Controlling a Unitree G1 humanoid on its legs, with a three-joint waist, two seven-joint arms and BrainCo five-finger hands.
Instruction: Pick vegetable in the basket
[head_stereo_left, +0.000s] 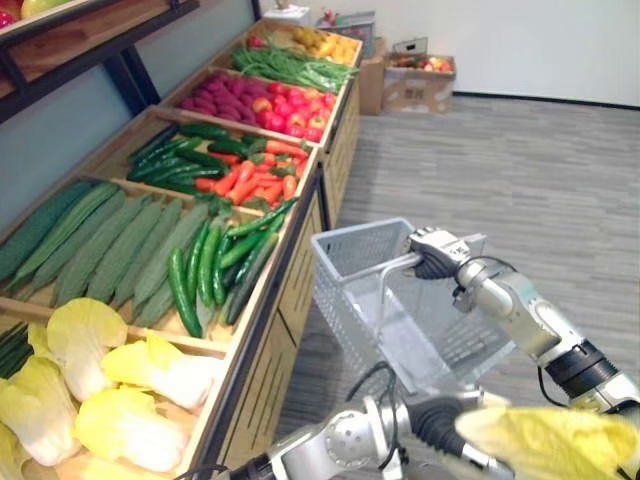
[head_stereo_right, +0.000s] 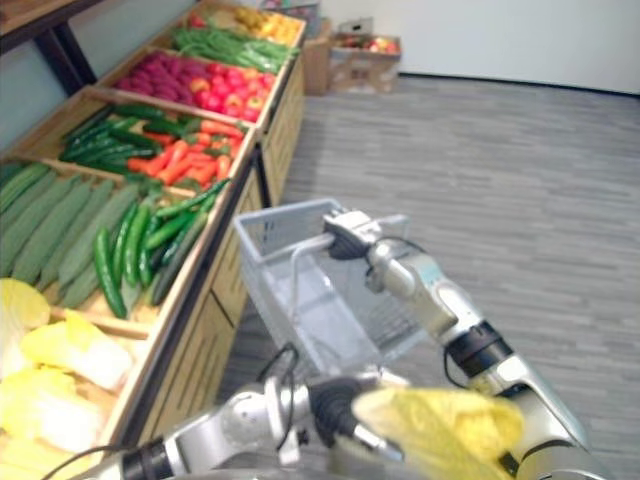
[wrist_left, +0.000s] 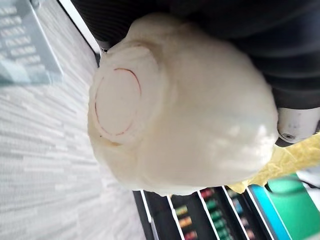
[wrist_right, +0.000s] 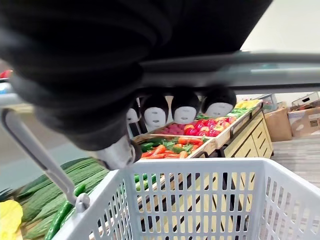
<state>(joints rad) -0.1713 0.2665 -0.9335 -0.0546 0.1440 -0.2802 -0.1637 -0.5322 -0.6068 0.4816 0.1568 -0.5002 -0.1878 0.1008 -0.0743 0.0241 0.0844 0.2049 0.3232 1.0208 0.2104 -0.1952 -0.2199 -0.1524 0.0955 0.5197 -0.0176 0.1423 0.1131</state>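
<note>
Pale yellow cabbage (head_stereo_left: 548, 440), closest to the lens, is clasped in the robot's left hand (wrist_left: 296, 124), held in the air on the near side of the grey basket (head_stereo_left: 352, 295), not inside it. The right hand (head_stereo_left: 436, 254) has its fingers (wrist_right: 185, 107) curled round the basket handle (head_stereo_left: 392, 272). Cucumbers (head_stereo_left: 195, 265) and carrots (head_stereo_left: 255, 180) fill the wooden surface (head_stereo_left: 250, 390) alongside.
</note>
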